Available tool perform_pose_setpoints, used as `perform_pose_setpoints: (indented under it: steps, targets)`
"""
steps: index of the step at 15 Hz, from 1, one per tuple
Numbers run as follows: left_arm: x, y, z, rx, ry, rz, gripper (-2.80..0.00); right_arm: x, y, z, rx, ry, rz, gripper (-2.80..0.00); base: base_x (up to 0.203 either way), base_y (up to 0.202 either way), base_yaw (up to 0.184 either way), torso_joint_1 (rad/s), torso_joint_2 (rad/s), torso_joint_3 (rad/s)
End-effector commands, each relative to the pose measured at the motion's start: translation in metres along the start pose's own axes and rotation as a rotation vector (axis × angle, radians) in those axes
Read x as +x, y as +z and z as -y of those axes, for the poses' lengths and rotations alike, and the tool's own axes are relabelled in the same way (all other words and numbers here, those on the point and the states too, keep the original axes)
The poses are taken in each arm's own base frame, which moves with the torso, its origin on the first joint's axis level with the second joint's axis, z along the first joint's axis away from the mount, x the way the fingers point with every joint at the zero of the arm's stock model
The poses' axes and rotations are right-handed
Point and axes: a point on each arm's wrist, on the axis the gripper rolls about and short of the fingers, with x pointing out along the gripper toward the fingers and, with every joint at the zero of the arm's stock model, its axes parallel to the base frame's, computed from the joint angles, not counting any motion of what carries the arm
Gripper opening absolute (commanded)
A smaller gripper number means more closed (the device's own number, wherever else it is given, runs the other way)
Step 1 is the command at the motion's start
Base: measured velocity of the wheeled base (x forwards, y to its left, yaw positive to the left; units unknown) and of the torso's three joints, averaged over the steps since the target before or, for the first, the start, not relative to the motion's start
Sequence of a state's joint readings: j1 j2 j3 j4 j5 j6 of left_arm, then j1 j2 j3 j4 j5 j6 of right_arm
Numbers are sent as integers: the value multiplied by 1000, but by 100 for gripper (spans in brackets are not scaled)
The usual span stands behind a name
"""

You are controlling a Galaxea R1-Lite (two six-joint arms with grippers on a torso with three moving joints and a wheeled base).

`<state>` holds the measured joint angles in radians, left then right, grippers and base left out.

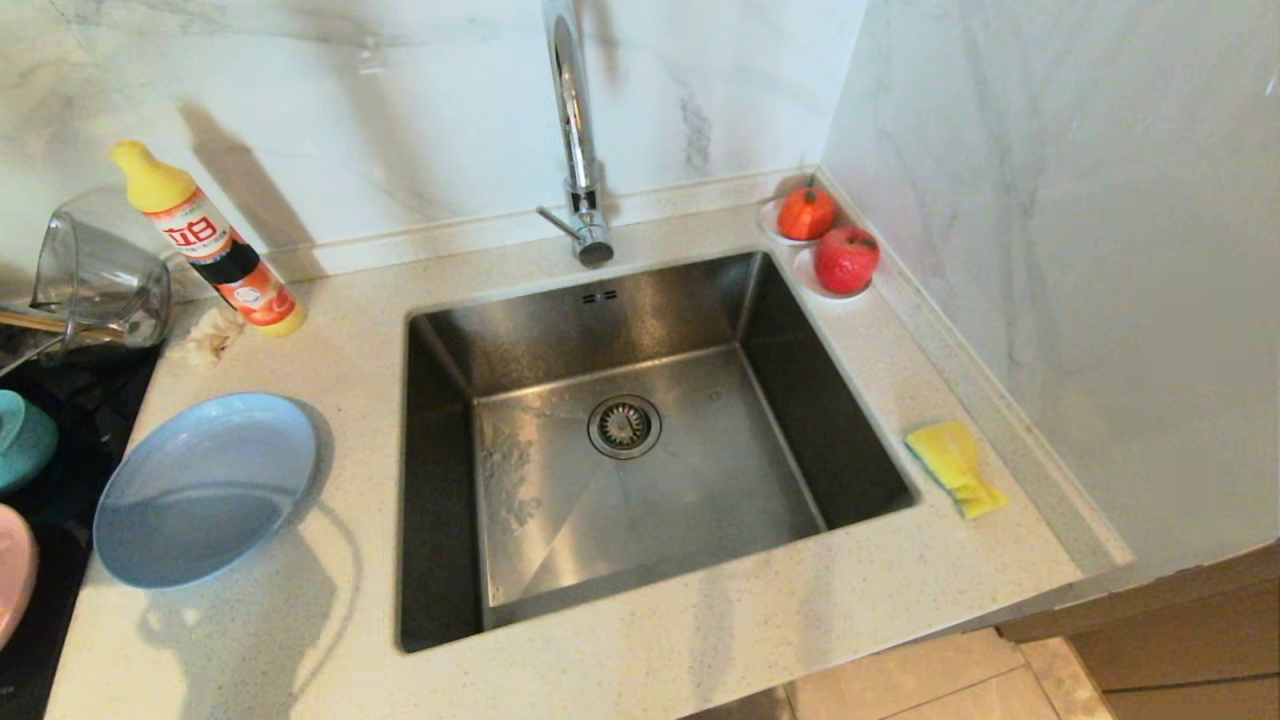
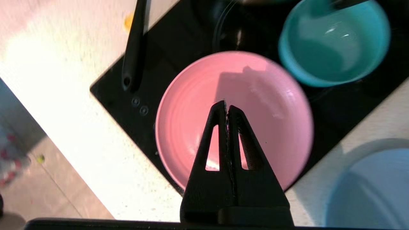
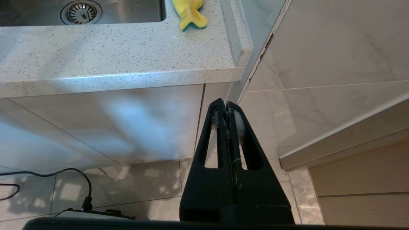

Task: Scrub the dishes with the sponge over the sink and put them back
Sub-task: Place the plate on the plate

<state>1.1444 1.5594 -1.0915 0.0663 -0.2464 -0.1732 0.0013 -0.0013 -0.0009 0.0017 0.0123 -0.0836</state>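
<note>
The steel sink (image 1: 640, 560) lies in the middle of the counter, with the yellow sponge (image 1: 952, 466) (image 3: 189, 12) on the counter to its right. Left of the sink rests a grey-blue plate (image 1: 205, 485) (image 2: 374, 191). A pink plate (image 2: 255, 95) (image 1: 12, 570) and a teal bowl (image 2: 332, 44) (image 1: 22, 440) sit on the black cooktop at the far left. My left gripper (image 2: 227, 107) hovers shut and empty above the pink plate. Beyond the counter's front edge, out over the floor, my right gripper (image 3: 226, 105) hangs shut and empty. Neither arm shows in the head view.
A chrome faucet (image 1: 580, 150) rises behind the sink. A dish-soap bottle (image 1: 215, 245) and a clear glass jug (image 1: 95, 280) stand at the back left. Two red-orange fruits (image 1: 830, 240) sit in the back right corner by the wall. A black handle (image 2: 134, 48) lies across the cooktop.
</note>
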Motion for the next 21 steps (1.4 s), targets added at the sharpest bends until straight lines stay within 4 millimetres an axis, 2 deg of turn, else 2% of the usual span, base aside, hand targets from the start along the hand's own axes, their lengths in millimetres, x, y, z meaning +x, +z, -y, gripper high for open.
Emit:
perform_pose_setpoints:
  steps: [1,4,10,11,12,18,21]
  targets:
    - [20,-4,-16,-39,29,-49,-280,0,0,0,-1,1,1,-280,0,0,0,0,0,0]
    - [33,-10,-35,-80,73,-97,-280,0,0,0,-1,1,0,-280,0,0,0,0,0,0]
    - [50,-27,-53,-138,119,-223,-280,0,0,0,-1,2,0,-280,0,0,0,0,0,0]
    - [52,-30,-55,-145,121,-245,-184,0,0,0,-1,0,0,-280,0,0,0,0,0,0]
    - [54,-36,-56,-156,126,-285,0,0,0,0,-1,0,0,-280,0,0,0,0,0,0]
    - [69,-49,-64,-192,130,-372,0,0,0,0,-1,2,1,-280,0,0,0,0,0,0]
    - [77,-53,-74,-218,141,-401,0,0,0,0,-1,0,1,-280,0,0,0,0,0,0]
